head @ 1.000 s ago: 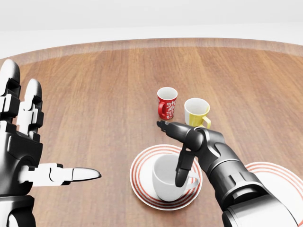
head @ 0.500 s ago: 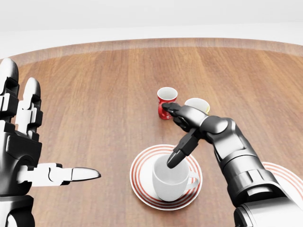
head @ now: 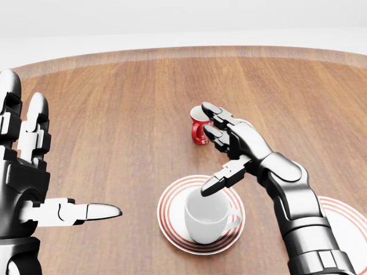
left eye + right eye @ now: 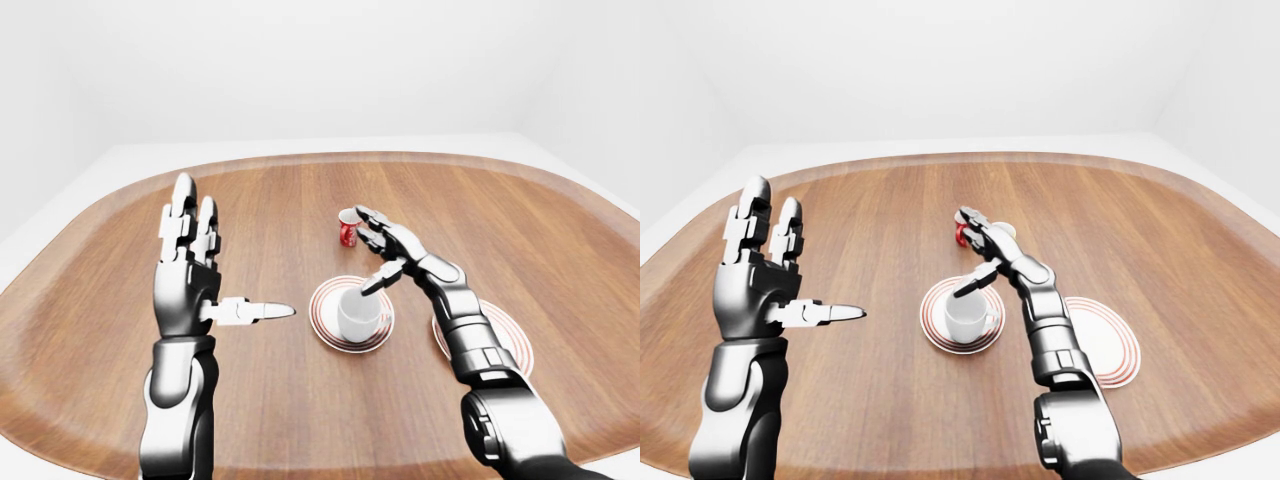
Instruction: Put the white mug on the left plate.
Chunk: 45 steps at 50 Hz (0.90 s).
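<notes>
The white mug stands upright on the left plate, a white plate with red rings, low in the head view. My right hand hovers just above the mug's rim, fingers spread and open, touching nothing. One finger points down toward the rim without entering the mug. My left hand is raised at the left edge, open, palm flat, thumb pointing right.
A red patterned mug stands behind my right hand; the yellow mug is hidden by the hand. The right plate lies under my right forearm. The round wooden table stretches all around.
My right hand has lifted out of the white mug and risen, its fingers now spread above the rim. The mug stays on the plate. My left hand has not moved.
</notes>
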Tool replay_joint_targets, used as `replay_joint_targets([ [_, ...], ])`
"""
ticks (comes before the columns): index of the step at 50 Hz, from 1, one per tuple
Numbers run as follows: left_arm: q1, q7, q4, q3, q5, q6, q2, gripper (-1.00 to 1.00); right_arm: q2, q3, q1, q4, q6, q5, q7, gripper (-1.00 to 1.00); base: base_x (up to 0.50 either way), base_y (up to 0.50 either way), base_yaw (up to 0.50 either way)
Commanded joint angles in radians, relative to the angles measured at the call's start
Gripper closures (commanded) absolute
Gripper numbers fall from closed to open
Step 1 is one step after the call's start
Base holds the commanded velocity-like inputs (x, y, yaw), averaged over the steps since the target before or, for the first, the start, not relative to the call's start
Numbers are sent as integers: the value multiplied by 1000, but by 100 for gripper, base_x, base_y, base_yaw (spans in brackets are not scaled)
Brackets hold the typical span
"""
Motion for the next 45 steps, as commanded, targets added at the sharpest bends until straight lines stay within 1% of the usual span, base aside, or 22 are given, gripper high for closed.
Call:
replay_joint_targets([
  [1, -5, 0, -1, 5, -4, 0, 2, -100, 5, -28, 79, -154, 0, 236, -8, -100, 0, 0, 0],
  [7, -6, 2, -6, 6, -6, 0, 2, -100, 5, -29, 100, -179, 0, 306, -35, -100, 0, 0, 0],
  [14, -8, 2, -6, 10, -8, 0, 3, -100, 7, -20, 132, -183, 0, 327, -46, -100, 0, 0, 0],
  [18, -8, 3, -8, 10, -9, 0, 4, -100, 13, -21, 160, -242, 0, 350, -55, -100, 0, 0, 0],
  [23, -9, 2, 1, 11, -8, 0, 4, -100, 23, -51, 180, -321, 0, 454, -98, -100, 0, 0, 0],
  [27, -7, 2, -2, 8, -7, 0, 3, -100, 28, -37, 218, -395, 0, 495, -119, -100, 0, 0, 0],
  [28, -6, 1, 3, 7, -6, 0, 2, -100, 32, -24, 231, -402, 0, 491, -118, -100, 0, 0, 0],
  [32, -8, 3, -5, 7, -7, 0, 3, -100, 40, -20, 241, -410, 0, 501, -117, -100, 0, 0, 0],
  [34, -9, 3, -4, 10, -8, 0, 4, -100, 47, -28, 248, -423, 0, 529, -122, -100, 0, 0, 0],
  [37, -9, 2, 1, 9, -8, 0, 3, -100, 54, -9, 274, -436, 0, 525, -118, -100, 0, 0, 0],
  [45, -10, 4, -7, 10, -9, 0, 4, -100, 59, -10, 285, -455, 0, 536, -120, -100, 0, 0, 0],
])
